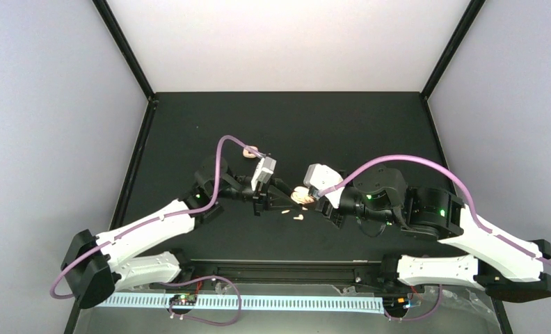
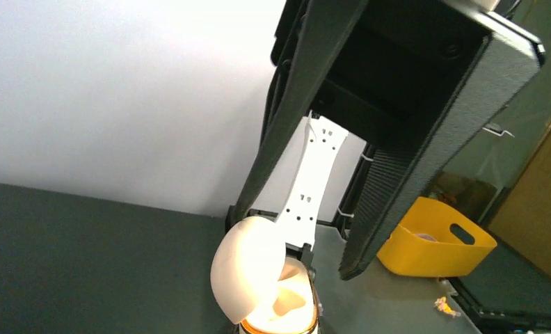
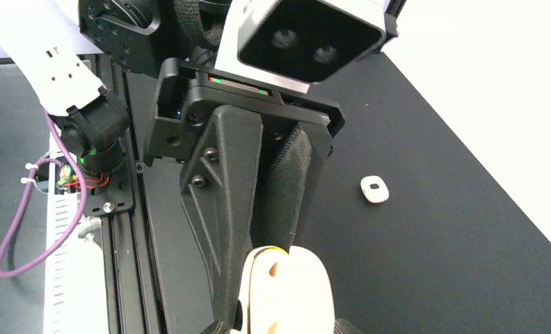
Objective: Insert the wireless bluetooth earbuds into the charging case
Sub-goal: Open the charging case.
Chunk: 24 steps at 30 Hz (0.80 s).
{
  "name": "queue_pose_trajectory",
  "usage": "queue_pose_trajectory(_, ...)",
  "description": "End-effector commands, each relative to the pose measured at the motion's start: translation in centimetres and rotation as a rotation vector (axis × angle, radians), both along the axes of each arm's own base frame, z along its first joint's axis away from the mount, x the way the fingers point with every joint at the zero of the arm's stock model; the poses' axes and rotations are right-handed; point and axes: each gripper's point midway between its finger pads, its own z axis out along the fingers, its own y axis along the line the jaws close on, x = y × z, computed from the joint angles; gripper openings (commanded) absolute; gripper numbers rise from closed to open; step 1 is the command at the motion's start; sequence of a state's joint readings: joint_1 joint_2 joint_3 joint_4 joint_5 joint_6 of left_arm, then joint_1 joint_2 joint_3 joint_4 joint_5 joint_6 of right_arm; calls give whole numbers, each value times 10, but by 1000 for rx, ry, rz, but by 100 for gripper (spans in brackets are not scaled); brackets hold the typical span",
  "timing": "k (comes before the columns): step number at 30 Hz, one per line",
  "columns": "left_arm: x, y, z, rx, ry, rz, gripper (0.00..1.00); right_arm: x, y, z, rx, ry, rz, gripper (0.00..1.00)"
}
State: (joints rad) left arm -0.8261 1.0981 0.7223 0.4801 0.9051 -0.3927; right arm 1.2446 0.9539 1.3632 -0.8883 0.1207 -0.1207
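Note:
The cream charging case (image 1: 302,196) is held in my right gripper at the table's middle, its lid (image 2: 248,268) swung open. My right gripper (image 1: 286,191) is shut on the case. My left gripper (image 1: 317,199) is open, one ribbed finger (image 2: 391,202) standing clear to the side of the case. Glare washes out the case's sockets (image 2: 286,303), so I cannot tell whether anything sits in them. Two tiny white earbuds (image 1: 285,210) (image 1: 298,217) lie on the black mat just in front of the case.
Another object (image 1: 250,152) lies behind the left gripper near the purple cable, and shows as a small white rounded thing (image 3: 374,189) on the mat. A yellow bin (image 2: 433,243) stands beyond the table. Black frame posts run along the mat's edges.

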Motion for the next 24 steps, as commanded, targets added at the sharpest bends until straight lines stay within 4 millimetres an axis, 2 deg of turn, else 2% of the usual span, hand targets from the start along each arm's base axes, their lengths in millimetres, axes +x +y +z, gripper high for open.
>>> queue_pose_trajectory(1,-6,8,26,-100,-118,24,1,0,-1,14,53,-2,-18,39)
queue_pose_trajectory(6,-15,12,28,-119,-161,18,2,8,-2,14,57,-12,-65,39)
queue_pose_trajectory(16,-27,21,24,-145,-259,35,1,8,-3,33,139,-8,-81,41)
queue_pose_trajectory(24,-29,27,32,-166,-314,75,2,10,0,31,131,11,-88,42)
